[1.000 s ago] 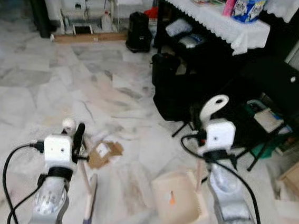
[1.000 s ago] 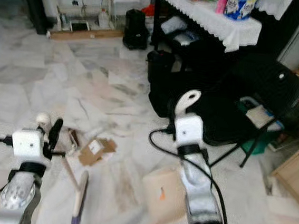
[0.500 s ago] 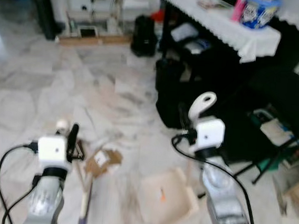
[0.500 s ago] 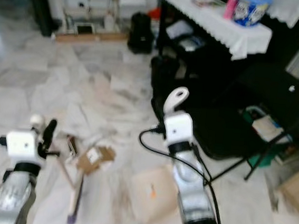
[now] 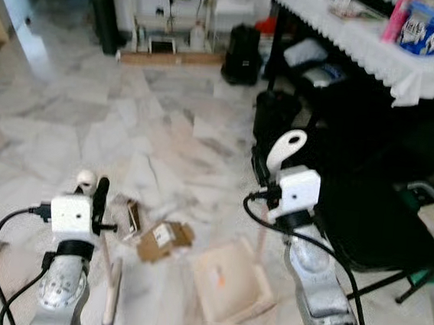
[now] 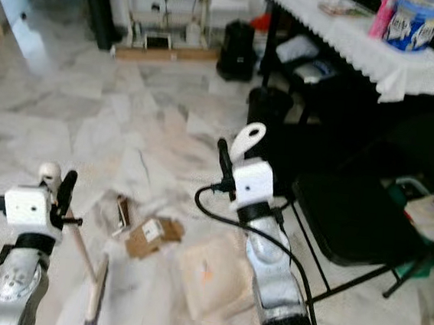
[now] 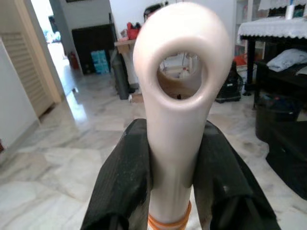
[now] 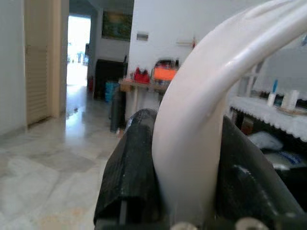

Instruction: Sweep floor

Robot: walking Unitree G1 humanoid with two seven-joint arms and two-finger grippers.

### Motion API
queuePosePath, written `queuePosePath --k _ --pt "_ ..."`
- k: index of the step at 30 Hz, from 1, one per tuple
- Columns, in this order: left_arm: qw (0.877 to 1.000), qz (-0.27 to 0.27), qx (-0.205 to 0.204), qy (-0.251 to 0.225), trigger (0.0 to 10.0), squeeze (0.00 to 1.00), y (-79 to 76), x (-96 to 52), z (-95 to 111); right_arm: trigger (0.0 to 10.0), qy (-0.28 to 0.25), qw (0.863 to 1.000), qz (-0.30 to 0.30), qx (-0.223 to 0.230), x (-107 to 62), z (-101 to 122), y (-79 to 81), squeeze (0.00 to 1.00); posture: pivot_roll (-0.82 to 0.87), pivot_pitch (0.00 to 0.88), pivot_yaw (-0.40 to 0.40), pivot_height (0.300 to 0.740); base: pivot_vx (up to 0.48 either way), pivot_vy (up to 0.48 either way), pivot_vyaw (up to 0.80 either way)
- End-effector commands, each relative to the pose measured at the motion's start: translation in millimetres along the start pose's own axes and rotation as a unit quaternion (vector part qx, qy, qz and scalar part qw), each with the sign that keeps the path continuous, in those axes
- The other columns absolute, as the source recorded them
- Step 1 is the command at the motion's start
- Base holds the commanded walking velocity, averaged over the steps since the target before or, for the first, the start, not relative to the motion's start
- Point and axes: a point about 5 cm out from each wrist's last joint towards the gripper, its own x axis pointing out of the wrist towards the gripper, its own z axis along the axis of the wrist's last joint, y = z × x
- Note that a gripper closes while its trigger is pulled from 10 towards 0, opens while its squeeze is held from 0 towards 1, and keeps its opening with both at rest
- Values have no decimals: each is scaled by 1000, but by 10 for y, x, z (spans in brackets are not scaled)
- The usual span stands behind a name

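Litter counts two pieces on the marble floor (image 5: 59, 124): one dark strip (image 5: 131, 216) and one cardboard scrap (image 5: 165, 237); nearer the black chair (image 6: 350, 221) is one tan dustpan (image 5: 230, 285); two tools are held, one each; left end effector (image 7: 169, 158) is clamped on the broom (image 5: 111, 294), whose head rests on the floor just left of the scraps; right end effector (image 8: 184, 158) is clamped on the dustpan's white handle (image 5: 283, 148); open floor stretches ahead and leftward; the draped tabletop (image 5: 381, 55), black bags (image 5: 244, 44) and chair hem the right side.
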Motion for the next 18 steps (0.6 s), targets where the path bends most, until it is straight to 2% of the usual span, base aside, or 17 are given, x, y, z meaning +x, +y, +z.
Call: queuePosePath --k 1,11,16,18 --pt "1000 4 4 -24 10000 0 54 32 93 10000 -28 1000 -2 5 68 127 -13 0 75 35 4 740 300 0 0" --pt "1000 1 4 -25 10000 0 38 45 99 10000 -32 999 0 -8 95 154 11 0 73 33 6 740 299 0 0" --pt "1000 0 3 -25 10000 0 36 48 99 10000 -37 999 2 -13 87 165 27 0 71 32 8 740 299 0 670" --pt "1000 -1 3 -25 10000 0 33 50 98 10000 -36 999 -2 -7 87 166 25 0 71 32 8 740 298 0 266"
